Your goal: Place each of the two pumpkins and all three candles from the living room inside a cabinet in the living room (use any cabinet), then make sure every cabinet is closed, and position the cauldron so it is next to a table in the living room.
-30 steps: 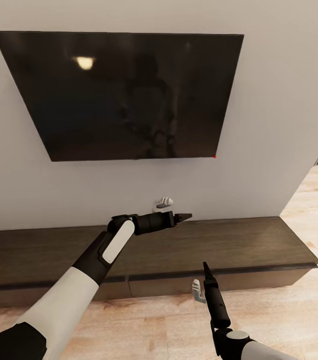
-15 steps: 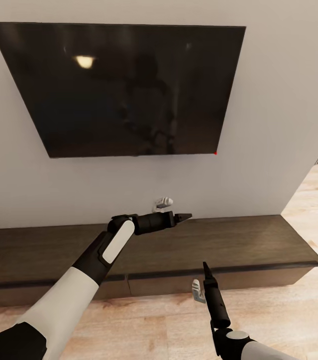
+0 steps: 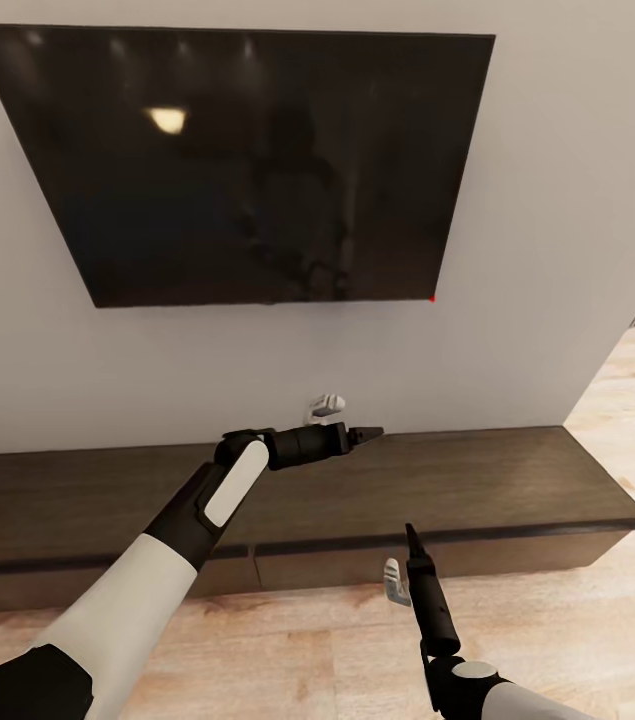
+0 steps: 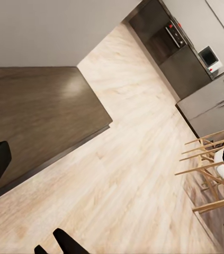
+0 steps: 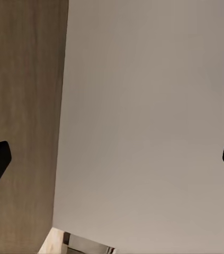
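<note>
Though no writing shows, the cabinet (image 3: 517, 480) sits closed.

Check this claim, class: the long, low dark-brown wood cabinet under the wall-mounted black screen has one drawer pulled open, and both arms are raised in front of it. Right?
One detail is wrong. In the head view, the long, low dark-brown wood cabinet under the wall-mounted black screen has every drawer front shut and flush. Both arms are indeed raised in front of it.

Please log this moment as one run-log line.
cabinet: long low dark-brown wood cabinet closed | left gripper: empty, over cabinet top | right gripper: empty, before cabinet front
</note>
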